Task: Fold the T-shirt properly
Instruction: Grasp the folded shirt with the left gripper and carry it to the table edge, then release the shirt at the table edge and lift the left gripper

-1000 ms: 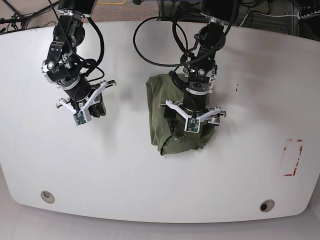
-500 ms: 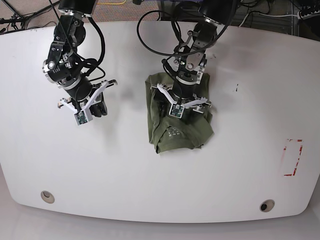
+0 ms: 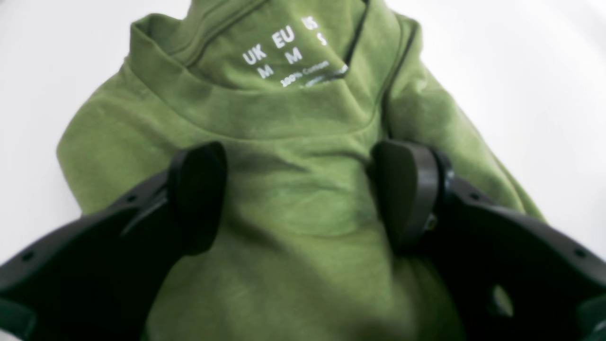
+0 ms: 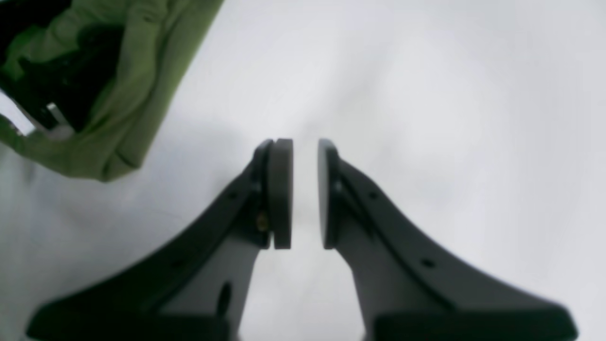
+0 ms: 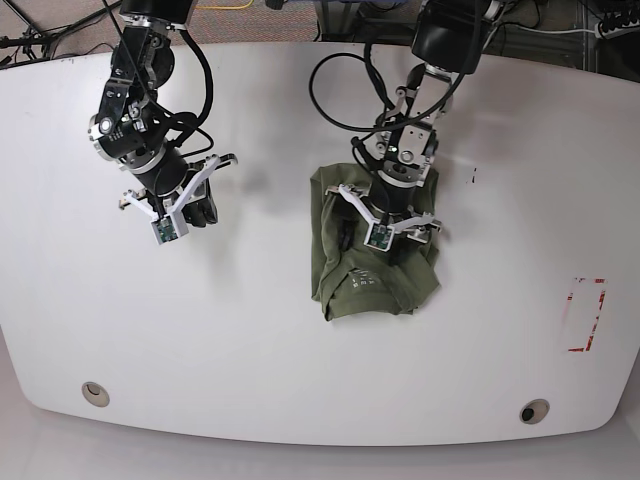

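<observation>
soft matt cotton t-shirt [image 3: 293, 203]

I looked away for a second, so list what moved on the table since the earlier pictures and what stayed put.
The left claw shifted over the folded olive-green cotton T-shirt, ending with fingers spread on the cloth. The bundle slid slightly toward the base view's right. The right claw drifted slightly up and rightward in the base view, nearly closed, holding nothing. The shirt stayed folded, and the white table is unchanged.

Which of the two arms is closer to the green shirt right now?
The left. The left gripper sits right over the shirt, jaws spread apart on the cloth. The right gripper hangs over bare table off to the shirt's side, holding nothing.
</observation>
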Controlling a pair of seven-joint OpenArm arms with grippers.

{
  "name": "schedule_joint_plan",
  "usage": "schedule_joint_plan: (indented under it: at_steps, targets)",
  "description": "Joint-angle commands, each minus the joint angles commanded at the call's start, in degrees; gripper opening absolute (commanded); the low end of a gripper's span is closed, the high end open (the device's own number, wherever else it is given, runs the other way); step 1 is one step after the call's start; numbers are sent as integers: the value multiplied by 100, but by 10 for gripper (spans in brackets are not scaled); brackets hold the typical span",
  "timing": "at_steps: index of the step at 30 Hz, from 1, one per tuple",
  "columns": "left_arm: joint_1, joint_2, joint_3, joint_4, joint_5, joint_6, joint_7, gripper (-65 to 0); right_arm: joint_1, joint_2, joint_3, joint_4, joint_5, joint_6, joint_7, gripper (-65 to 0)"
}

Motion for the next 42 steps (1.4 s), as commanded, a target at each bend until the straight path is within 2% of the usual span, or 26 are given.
schedule_joint_plan:
  at_steps: [3, 4, 5, 8, 11, 13, 18, 20, 24, 28, 32, 35, 42]
  targets:
    - [0, -220, -343, -35, 0, -484, 9, -197, 0, -9, 0, 0, 0, 0, 0, -561]
    - [9, -273, -422, -35, 0, -571, 9, -197, 0, -9, 0, 0, 0, 0, 0, -561]
    - [53, -422, -615, -35, 0, -782, 9, -197, 0, -9, 0, 0, 0, 0, 0, -561]
    - [176, -721, -967, -18, 9, -1187, 9, -197, -9, -9, 0, 0, 0, 0, -9, -561]
    - [220, -1116, -1196, -44, 44, -1512, 18, -197, -9, -9, 0, 0, 0, 0, -9, -561]
    - [255, -1371, -1275, -53, 44, -1591, 26, -197, -9, -9, 0, 0, 0, 0, -9, -561]
    - [492, -2084, -1398, -114, 9, -1600, 0, -197, -9, -9, -18, 0, 0, 0, -9, -561]
    - [563, -2268, -1433, -114, 9, -1618, 0, -197, -9, -9, -18, 0, 0, 0, -9, -561]
    - [809, -2760, -1547, -123, 0, -1916, -9, -197, 0, -9, -26, 0, 0, 0, -9, -561]
    - [993, -3024, -1890, -185, -9, -2356, -9, -197, 0, -9, -26, 0, 0, 0, -9, -561]
    - [1046, -3165, -2303, -352, -9, -2602, -18, -199, 0, -9, -26, 0, 0, 9, -9, -561]
    - [1046, -3367, -2488, -571, 0, -2699, -149, -199, 0, -9, -26, 9, 0, 9, -9, -561]
    - [1046, -3815, -2585, -1240, 0, -2725, -923, -199, -53, -9, -26, 97, 0, 9, -9, -561]
